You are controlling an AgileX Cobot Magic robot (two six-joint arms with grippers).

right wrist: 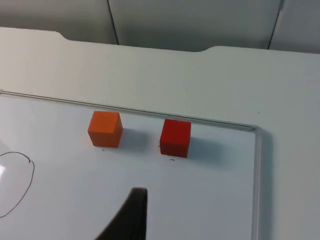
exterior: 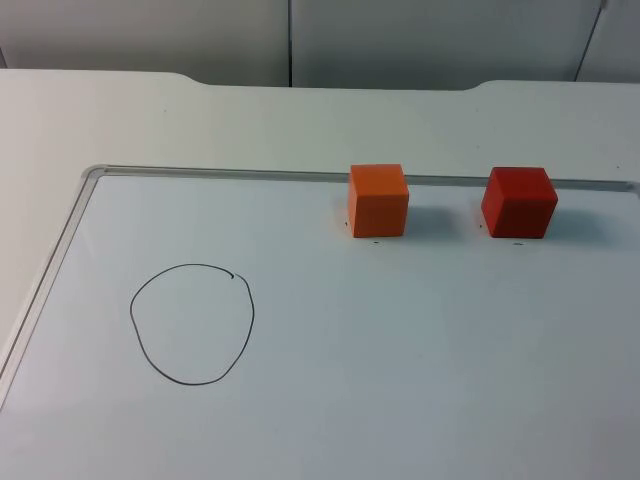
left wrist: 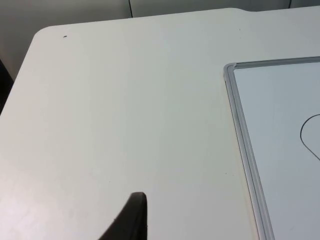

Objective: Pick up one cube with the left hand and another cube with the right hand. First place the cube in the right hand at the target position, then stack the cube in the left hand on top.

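Observation:
An orange cube (exterior: 378, 200) stands on the whiteboard (exterior: 400, 380) close to its far edge. A red cube (exterior: 518, 203) stands about a cube's width to its right. A hand-drawn black circle (exterior: 192, 324) lies on the board's left part with nothing inside it. In the right wrist view, my right gripper (right wrist: 132, 215) hangs above the board, on the near side of the orange cube (right wrist: 105, 129) and red cube (right wrist: 175, 137), touching neither. My left gripper (left wrist: 131, 217) hangs over bare white table, left of the board's far-left corner (left wrist: 231, 67).
The board has a raised metal frame (exterior: 60, 260) along its left and far sides. White table top (exterior: 200, 120) runs beyond it to the grey partition wall (exterior: 400, 40). Part of the circle's line (left wrist: 306, 135) lies just inside the frame.

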